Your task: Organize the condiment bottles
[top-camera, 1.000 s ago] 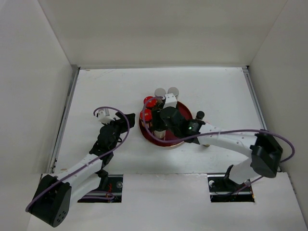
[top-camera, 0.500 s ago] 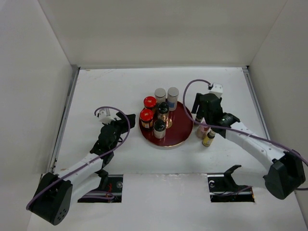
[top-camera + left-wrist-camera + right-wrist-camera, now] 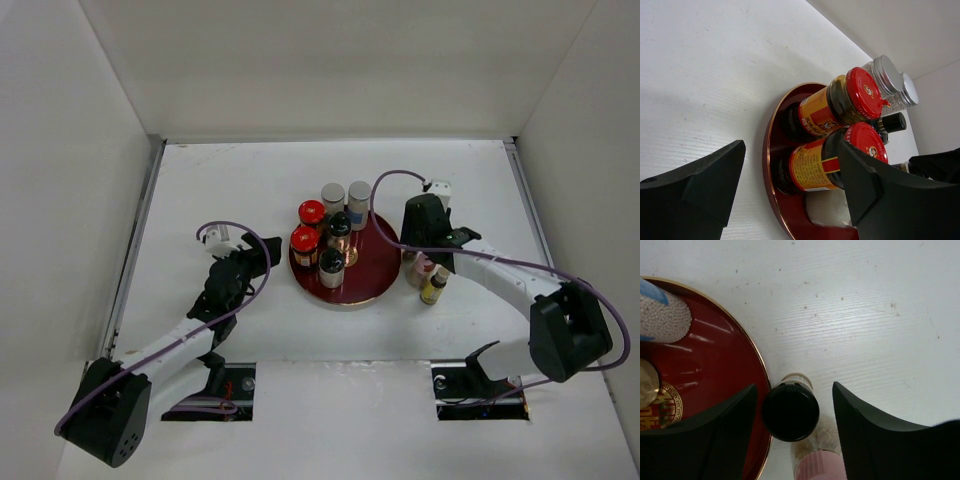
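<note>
We count six bottles (image 3: 340, 228) on the red tray (image 3: 372, 272) and three off it, so roughly two-thirds done. Right gripper (image 3: 794, 387) is spread, straddling the black-capped bottle (image 3: 790, 411) directly below it: upright, long axis vertical, cap toward the wrist. Pink-capped bottle (image 3: 817, 471) and yellow bottle (image 3: 433, 289) sit just palm-side. Left gripper (image 3: 790, 147) is spread and empty, red-capped jars (image 3: 860, 92) ahead.

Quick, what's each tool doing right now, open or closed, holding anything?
Left tool: open, empty.
Right tool: open, lined up on the black-capped bottle, not gripping.
</note>
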Motion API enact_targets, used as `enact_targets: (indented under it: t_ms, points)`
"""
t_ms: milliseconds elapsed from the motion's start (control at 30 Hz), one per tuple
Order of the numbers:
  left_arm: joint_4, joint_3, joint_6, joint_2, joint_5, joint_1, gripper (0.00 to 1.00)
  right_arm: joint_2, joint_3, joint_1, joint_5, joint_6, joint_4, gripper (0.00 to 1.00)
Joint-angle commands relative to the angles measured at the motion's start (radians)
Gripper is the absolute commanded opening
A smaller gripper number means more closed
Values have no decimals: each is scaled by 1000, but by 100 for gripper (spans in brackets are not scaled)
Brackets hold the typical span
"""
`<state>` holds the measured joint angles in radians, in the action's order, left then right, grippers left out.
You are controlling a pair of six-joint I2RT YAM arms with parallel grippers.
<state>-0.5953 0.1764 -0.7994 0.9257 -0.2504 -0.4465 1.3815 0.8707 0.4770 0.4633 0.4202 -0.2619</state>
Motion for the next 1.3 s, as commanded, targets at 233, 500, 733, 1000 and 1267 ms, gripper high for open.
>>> enact_targets:
  t_ms: [233, 500, 733, 1000, 1267]
  points:
    - [-43, 0, 0, 2, -18, -1, 73, -18, 51, -21, -8, 0, 42, 42]
    - [-21, -3, 0, -8, -23, 12, 73, -93, 148, -1, 5, -29, 70, 40]
    - [-29, 6, -1, 18, -18, 4, 73, 19, 229, 73, -29, -31, 114, 41]
    - [-21, -6, 3, -17, -20, 12, 73, 215, 324, 96, -57, -38, 161, 41]
    - [-21, -5, 2, -13, -24, 12, 73, 255, 327, 131, -46, -38, 153, 59]
